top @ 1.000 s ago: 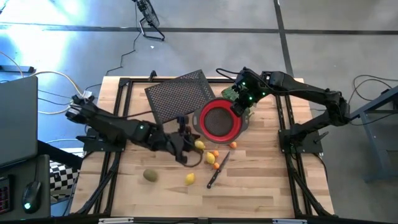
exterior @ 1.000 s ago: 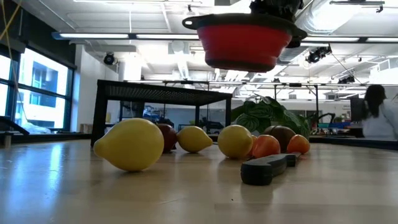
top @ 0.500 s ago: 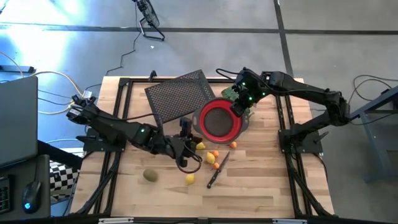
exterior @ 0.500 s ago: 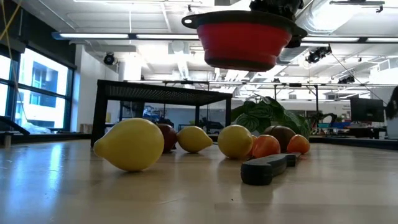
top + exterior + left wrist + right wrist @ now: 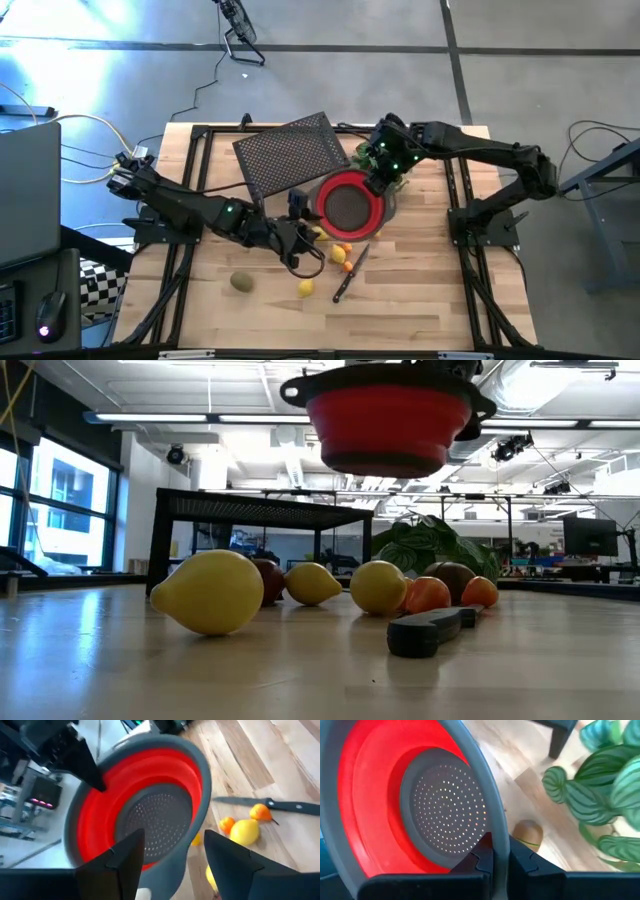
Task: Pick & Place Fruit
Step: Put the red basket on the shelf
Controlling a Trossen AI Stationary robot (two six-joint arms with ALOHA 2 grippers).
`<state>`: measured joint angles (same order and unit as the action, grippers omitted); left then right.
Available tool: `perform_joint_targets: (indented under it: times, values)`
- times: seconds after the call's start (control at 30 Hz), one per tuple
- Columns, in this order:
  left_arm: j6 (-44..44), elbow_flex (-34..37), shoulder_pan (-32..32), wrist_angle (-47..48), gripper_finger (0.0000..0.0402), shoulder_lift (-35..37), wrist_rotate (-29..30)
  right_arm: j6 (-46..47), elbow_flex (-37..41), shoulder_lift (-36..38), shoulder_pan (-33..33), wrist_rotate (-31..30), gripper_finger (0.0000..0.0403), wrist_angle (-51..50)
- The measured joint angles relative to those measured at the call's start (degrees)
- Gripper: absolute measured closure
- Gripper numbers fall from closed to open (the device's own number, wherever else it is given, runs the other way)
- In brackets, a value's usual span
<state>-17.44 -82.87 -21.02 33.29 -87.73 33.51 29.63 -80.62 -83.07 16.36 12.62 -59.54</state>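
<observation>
The right hand is clamping the grey rim of the red colander, holding it in the air above the wooden counter. The left hand is reaching beside the colander's rim with its fingers parted and nothing between them. The fruit is lying on the counter just below the colander, beside a black-handled knife; one lemon and a kiwi-like oval are sitting apart. A black mesh rack and a leafy plant are standing behind. The low view is showing an open workshop with ceiling lights.
</observation>
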Motion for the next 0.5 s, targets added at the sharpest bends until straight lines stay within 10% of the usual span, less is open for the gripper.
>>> perform_joint_targets:
  times: [0.5]
  values:
    - [1.4, 0.0, -1.5, 2.8, 0.0201, -6.0, -1.0, 3.6, 0.0, -1.7, -3.4, -0.5, 0.0389, 3.6]
